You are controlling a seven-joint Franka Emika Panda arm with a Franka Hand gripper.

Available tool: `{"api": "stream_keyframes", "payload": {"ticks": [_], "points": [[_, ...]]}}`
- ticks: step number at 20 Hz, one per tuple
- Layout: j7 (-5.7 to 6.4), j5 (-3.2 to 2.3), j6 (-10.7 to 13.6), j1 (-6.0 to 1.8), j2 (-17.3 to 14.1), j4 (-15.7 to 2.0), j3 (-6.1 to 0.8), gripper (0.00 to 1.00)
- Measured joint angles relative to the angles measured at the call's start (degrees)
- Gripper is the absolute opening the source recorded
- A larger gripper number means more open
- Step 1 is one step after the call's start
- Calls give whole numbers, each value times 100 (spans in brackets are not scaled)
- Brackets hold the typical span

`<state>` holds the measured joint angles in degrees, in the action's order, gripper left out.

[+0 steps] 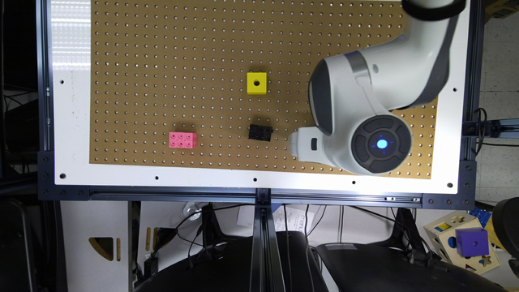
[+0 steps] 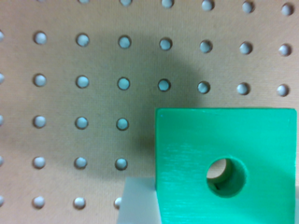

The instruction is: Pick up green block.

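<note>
The green block [image 2: 224,168], a bright green cube with a round dark hole in its top face, fills much of the wrist view, very close to the camera. A pale finger [image 2: 136,203] lies flush against one side of it with no gap. The far side of the block runs to the frame's edge and its contact is hidden. In the exterior view the gripper [image 1: 299,142] is a white part low at the exterior view's right of the pegboard, and the green block is hidden beneath the arm there.
A yellow cube with a hole [image 1: 256,83] stands mid-board. A small black studded brick [image 1: 260,132] lies just to the exterior view's left of the gripper. Further left sits a pink brick [image 1: 183,140]. The brown pegboard [image 1: 162,61] sits on a white-framed table.
</note>
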<state>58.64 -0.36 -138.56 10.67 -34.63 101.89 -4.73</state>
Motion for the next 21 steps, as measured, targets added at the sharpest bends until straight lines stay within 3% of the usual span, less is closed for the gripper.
{"api": "stream_keyframes", "payload": {"ticks": [15,21], "points": [[0,0,853,0,883,0,-1,0],[0,0,930,0,959,1,-2,0]]}}
